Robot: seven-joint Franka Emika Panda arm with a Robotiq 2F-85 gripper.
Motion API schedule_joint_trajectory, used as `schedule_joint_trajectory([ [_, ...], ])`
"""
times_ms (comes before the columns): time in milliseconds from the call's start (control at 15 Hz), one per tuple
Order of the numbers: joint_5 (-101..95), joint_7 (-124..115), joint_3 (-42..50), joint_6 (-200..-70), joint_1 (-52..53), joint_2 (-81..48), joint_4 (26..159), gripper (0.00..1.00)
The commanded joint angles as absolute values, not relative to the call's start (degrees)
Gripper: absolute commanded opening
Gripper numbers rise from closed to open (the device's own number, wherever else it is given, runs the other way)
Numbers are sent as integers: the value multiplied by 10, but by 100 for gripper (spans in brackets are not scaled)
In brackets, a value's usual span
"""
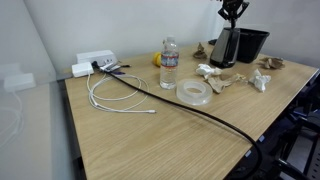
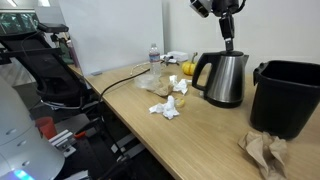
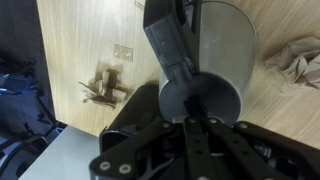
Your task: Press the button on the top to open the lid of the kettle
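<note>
the kettle (image 2: pixel 226 80) stands upright on the table (image 2: pixel 190 140), just beside the black tub (image 2: pixel 287 95). its lid (image 3: pixel 200 98) is down. your gripper (image 2: pixel 228 44) hangs straight over the lid, pointing down. the jaws are drawn narrow, tips together, holding nothing. you cannot tell whether the tips touch the lid or stop just above it.
</note>
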State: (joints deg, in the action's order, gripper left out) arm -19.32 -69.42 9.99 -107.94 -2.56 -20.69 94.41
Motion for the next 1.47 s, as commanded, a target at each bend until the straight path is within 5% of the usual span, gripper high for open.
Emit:
schedule_joint_trajectory([
  [0,-190,-699,105,-1070,-25,-227,917,0],
  [1400,-193,-692,111,-1039,-22,-245,894,0],
])
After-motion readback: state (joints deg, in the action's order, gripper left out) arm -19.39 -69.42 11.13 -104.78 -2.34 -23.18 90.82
